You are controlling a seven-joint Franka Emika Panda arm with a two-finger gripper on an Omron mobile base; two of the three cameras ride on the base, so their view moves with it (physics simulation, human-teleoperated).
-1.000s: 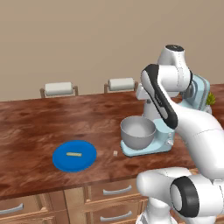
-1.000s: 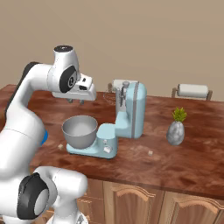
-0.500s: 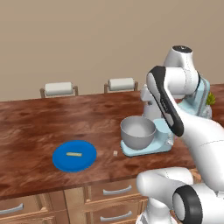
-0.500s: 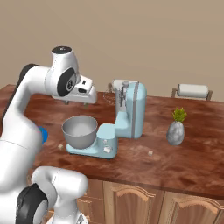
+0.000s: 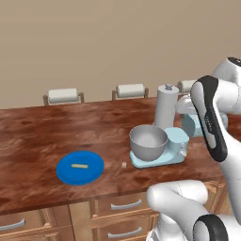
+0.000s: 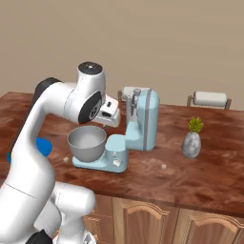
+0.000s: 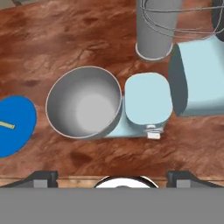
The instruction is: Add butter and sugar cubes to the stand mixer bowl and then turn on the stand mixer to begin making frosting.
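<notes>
**Hand wide above the mixer bowl**

On the wooden table (image 5: pixel 28 141), the butter (image 5: pixel 79 165) lies on the blue plate (image 5: pixel 89 173) at left. A sugar cube (image 5: pixel 124 165) sits between plate and stand mixer bowl (image 5: pixel 148 141). The bowl rests on the light-blue stand mixer (image 6: pixel 140 126). The hand (image 7: pixel 111 176) hovers above, fingers spread apart, holding nothing.
</notes>
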